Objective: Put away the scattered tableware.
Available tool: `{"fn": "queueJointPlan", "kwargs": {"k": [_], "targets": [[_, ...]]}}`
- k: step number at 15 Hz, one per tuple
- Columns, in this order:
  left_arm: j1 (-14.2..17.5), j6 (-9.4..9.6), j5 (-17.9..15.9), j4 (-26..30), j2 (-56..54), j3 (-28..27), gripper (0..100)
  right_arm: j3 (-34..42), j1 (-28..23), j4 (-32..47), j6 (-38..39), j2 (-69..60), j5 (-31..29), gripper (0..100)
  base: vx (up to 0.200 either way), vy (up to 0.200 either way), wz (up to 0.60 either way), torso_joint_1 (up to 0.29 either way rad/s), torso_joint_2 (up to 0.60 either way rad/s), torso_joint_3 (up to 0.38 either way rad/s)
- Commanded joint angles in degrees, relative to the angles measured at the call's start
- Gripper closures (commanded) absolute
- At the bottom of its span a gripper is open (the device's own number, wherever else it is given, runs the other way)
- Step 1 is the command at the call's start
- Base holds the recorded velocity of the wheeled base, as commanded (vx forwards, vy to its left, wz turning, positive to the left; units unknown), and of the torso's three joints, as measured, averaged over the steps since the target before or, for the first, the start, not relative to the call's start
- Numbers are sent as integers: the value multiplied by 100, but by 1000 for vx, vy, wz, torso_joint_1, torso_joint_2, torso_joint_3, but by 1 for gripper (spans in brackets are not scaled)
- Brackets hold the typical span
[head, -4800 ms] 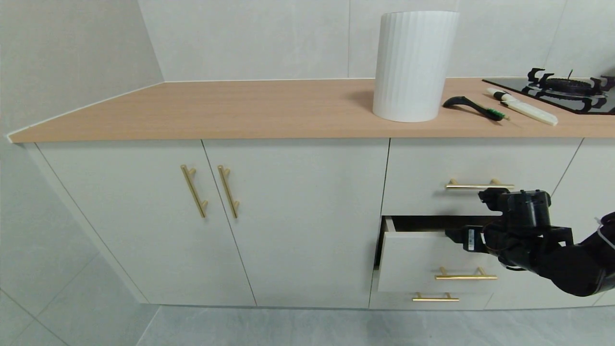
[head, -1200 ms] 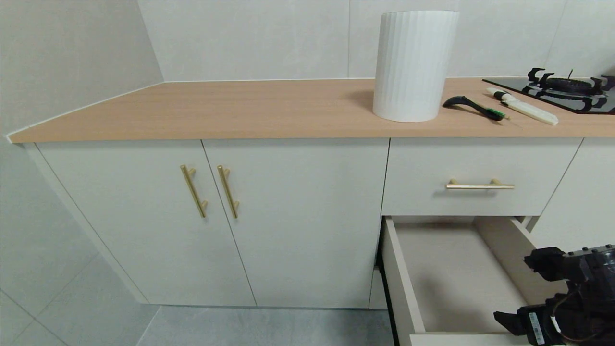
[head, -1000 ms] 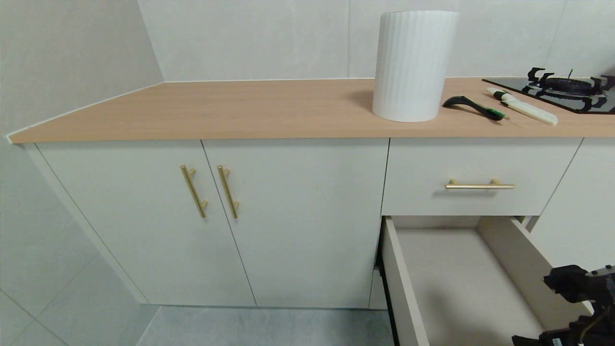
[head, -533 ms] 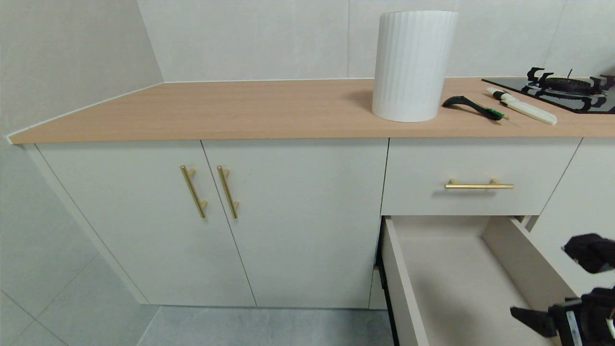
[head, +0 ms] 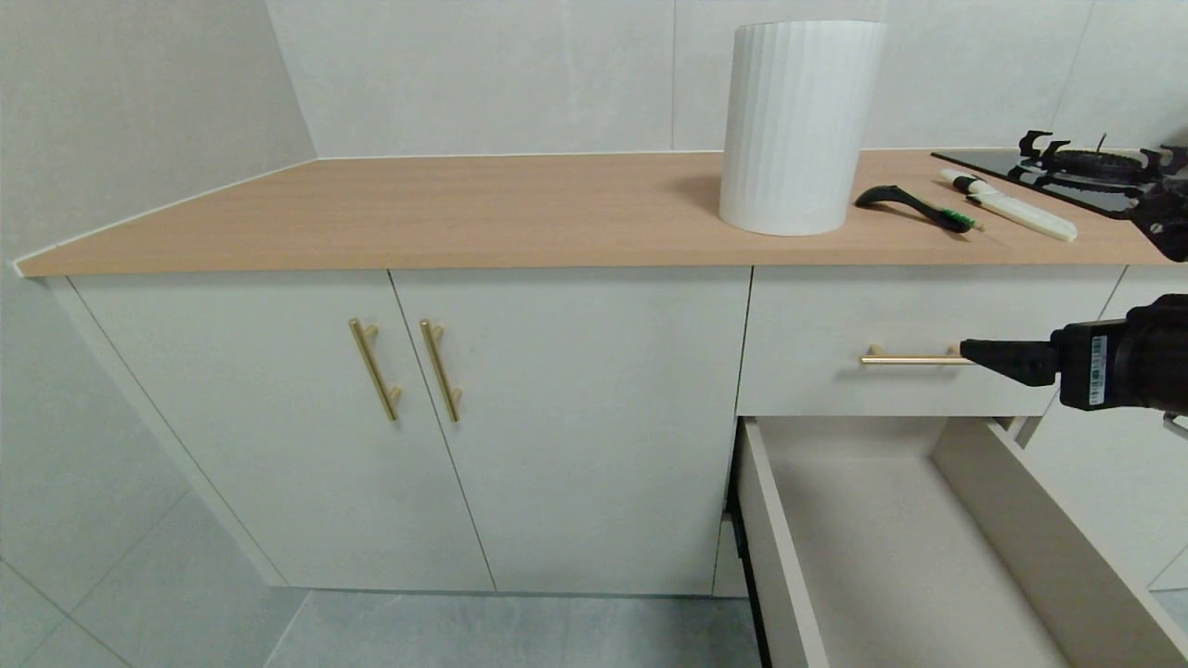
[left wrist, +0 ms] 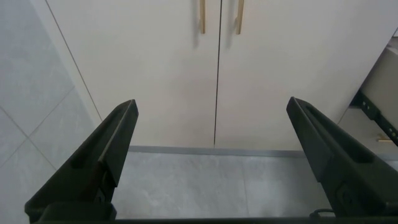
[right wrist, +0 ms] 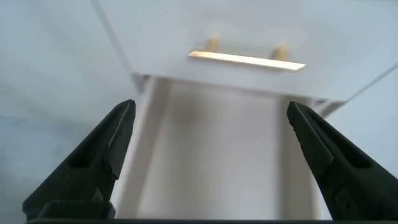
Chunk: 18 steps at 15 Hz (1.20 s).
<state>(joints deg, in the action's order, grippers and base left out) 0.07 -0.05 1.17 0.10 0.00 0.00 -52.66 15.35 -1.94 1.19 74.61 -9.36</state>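
Note:
On the wooden counter (head: 418,209), right of a tall white ribbed container (head: 798,125), lie a black-handled utensil with a green end (head: 914,206) and a white knife (head: 1012,206). Below them the lower drawer (head: 891,547) stands pulled far out, and the part of its inside that I see is bare (right wrist: 211,149). My right gripper (head: 1053,283) is open with nothing in it, in front of the upper drawer's gold handle (head: 923,358) and above the pulled-out drawer. My left gripper (left wrist: 210,106) is open, low down, facing the double cabinet doors (left wrist: 217,68).
A black gas hob (head: 1086,176) sits at the counter's far right, just behind the knife. The double doors with gold handles (head: 404,369) are closed. The upper drawer (head: 919,315) is closed. Grey tiled floor (head: 520,631) lies in front of the cabinets.
The lower drawer has gone from slightly open to pulled far out. My right gripper has come off its front and risen to the height of the upper drawer's handle.

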Motion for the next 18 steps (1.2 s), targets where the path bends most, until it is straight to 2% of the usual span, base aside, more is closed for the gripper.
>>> {"fn": "queueJointPlan", "kwargs": {"k": [1, 4, 8, 12, 13, 14, 15, 18], "targets": [[1, -4, 6, -1, 0, 0, 0, -104, -5, 141, -163, -183, -365, 0, 0, 0, 0, 7, -71, -66], [1, -4, 6, -1, 0, 0, 0, -209, -313, 176, -172, -157, -329, 0, 0, 0, 0, 19, -196, -279], [1, -4, 6, -1, 0, 0, 0, -306, -348, 159, -172, -34, -312, 0, 0, 0, 0, 72, -497, -354], [1, -4, 6, -1, 0, 0, 0, -622, -392, -158, -163, 124, 145, 0, 0, 0, 0, 115, -420, -303], [1, -4, 6, -1, 0, 0, 0, -1396, -594, -70, -163, 625, 145, 0, 0, 0, 0, 51, -163, -100], [1, -4, 6, -1, 0, 0, 0, -1791, -700, 167, -137, 880, 75, 0, 0, 0, 0, 32, -80, -71], [1, -4, 6, -1, 0, 0, 0, -2160, -884, 862, 21, 1117, 22, 0, 0, 0, 0, 22, -51, -36], [1, -4, 6, -1, 0, 0, 0, -3118, -928, 1916, 434, 1829, 92, 0, 0, 0, 0, 0, 0, 0]]}}
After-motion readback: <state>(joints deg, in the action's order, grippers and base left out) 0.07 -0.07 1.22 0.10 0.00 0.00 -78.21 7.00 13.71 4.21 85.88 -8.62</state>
